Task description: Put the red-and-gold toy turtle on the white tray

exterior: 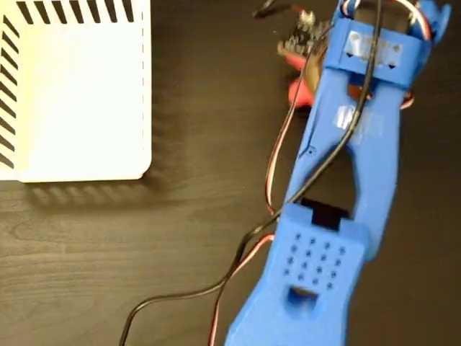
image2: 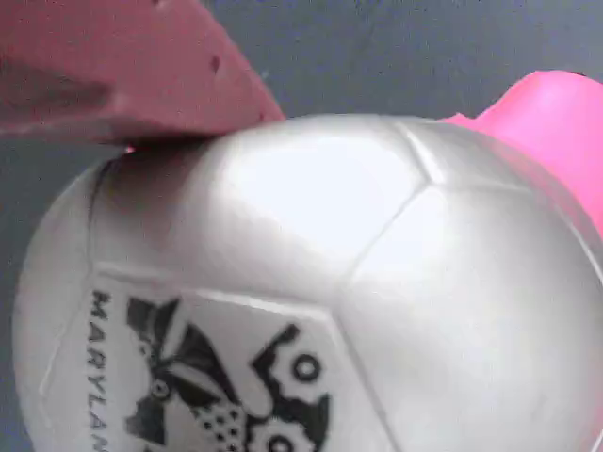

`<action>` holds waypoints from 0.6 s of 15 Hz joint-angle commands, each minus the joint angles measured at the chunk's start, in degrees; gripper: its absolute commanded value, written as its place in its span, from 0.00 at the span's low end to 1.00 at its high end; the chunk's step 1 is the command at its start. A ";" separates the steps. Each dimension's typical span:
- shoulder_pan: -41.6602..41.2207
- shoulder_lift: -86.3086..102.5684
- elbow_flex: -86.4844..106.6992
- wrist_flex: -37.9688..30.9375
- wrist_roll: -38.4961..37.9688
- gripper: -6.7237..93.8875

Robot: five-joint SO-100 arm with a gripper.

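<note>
- Jaw state: cannot tell; in the wrist view one finger (image2: pixel 122 66) lies against the shell of the red-and-gold toy turtle (image2: pixel 320 282).
- Turtle location: under my wrist, well apart from the white tray (exterior: pixel 72 94).
- Handling judgement: light, soft, glossy dome likely slippery; pinch low across the shell sides.

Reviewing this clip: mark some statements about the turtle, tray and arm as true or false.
1. The white tray has the turtle on it. False: nothing lies on the tray's visible part; the turtle is at upper right under the blue arm.
2. The tray sits at upper left in the fixed view. True.
3. The wrist view shows the turtle's shell close up with a dark printed logo. True.
4. The arm is green. False: it is blue.
</note>
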 commanded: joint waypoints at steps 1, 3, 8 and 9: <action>0.88 14.68 0.35 0.62 -0.53 0.07; -0.53 17.40 2.90 0.62 -1.85 0.07; -18.98 41.92 17.31 -0.35 -5.10 0.07; -24.43 45.70 20.21 -1.67 -4.31 0.07</action>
